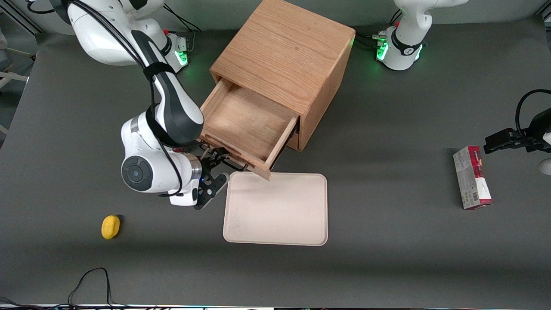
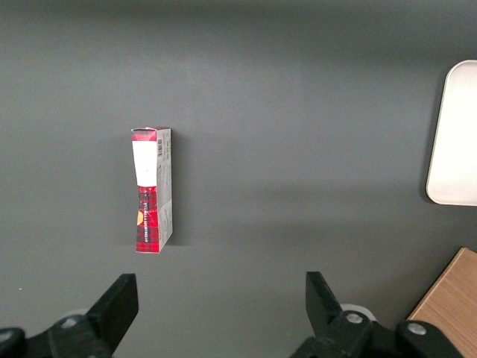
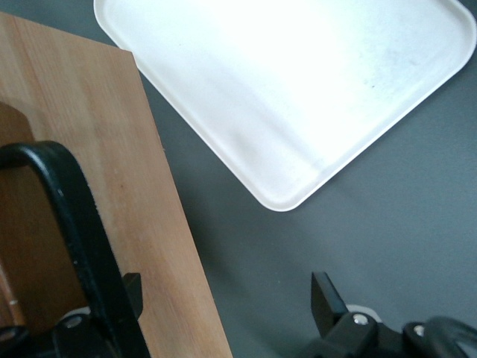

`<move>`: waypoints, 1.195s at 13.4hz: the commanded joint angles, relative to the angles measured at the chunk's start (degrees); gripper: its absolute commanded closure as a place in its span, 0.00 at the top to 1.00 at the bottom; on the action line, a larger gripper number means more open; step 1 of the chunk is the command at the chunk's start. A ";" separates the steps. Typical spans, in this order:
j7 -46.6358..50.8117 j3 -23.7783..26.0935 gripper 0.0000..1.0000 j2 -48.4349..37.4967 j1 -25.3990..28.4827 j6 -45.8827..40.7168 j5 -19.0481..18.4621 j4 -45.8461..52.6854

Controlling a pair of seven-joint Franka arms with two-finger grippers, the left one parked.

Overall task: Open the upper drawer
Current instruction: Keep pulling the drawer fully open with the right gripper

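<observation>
Grey matte counter [image 1: 387,258], lit from above. Noted oak cabinet [image 1: 288,51] standing on it, corner-on to the front camera. Found upper drawer [image 1: 247,125] drawn well out of the cabinet, its bare wooden floor exposed, its front corner reaching over the edge of a pale tray [image 1: 275,209] that lay nearer the camera. Located gripper [image 1: 215,161] just in front of the drawer front, at the black wire handle [image 3: 71,216]. Saw fingers [image 3: 324,298] spread apart in the right wrist view, clamped on nothing; handle ran beside one finger, not clearly between the two.

Judged drawer stiff, solid wood, moderately heavy, sliding along one line only; pull across that line likely to bind it. Judged handle thin, hard and smooth, so liable to slip unless hooked or pinched near mid-span; grip close to one end likely to skew the drawer. Judged oak front too broad and flat for a pinch. Judged task essentially complete from the drawer's extension.

Also logged: small yellow object [image 1: 110,226] toward the working arm's end, red-and-white carton [image 1: 471,176] toward the parked arm's end.
</observation>
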 commanded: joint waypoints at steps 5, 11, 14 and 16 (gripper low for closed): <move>-0.85 0.14 1.00 2.24 -1.91 -0.87 -0.75 4.81; -0.94 0.14 1.00 3.73 -3.14 -0.78 -0.75 6.74; -0.94 0.14 1.00 4.53 -3.85 -0.79 -0.75 8.50; -0.76 0.14 1.00 4.53 -3.94 -0.43 -0.75 8.68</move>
